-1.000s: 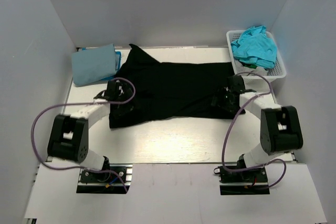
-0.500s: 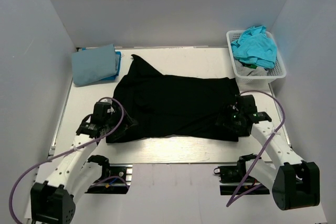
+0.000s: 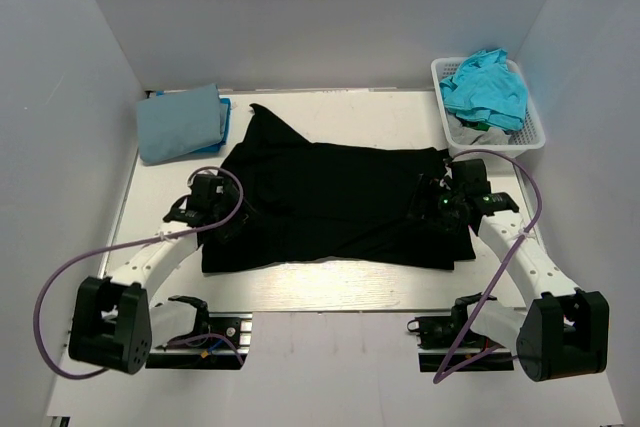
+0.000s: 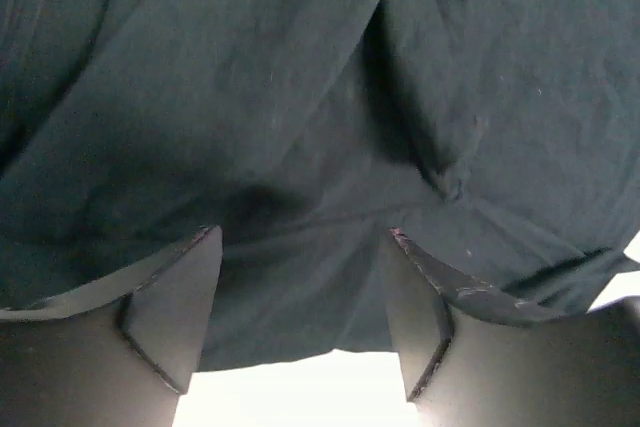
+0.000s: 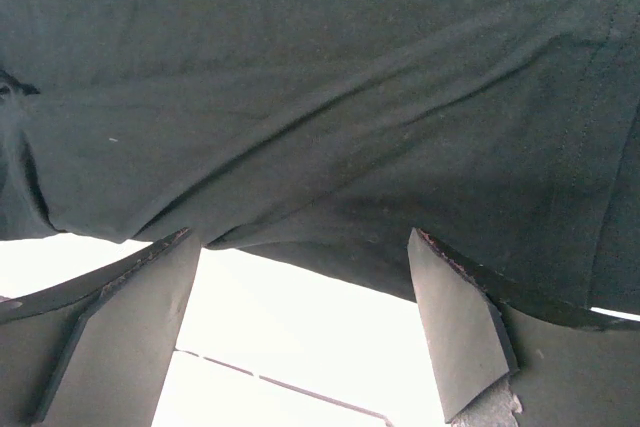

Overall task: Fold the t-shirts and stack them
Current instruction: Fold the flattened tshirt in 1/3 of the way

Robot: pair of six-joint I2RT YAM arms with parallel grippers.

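Top external view: left claw (image 3: 215, 211) is still over the black t-shirt (image 3: 330, 197), jaws apart, empty. The t-shirt lies spread mid-desk, unfolded. Right claw (image 3: 440, 209) is likewise still over it, jaws wide. Judgement: regrasp pending.

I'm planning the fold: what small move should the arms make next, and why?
Probably lower both grippers and close on the black shirt: the left gripper and right gripper hang open at its near edge, nothing pinched, and the shirt lies spread out, not yet folded.
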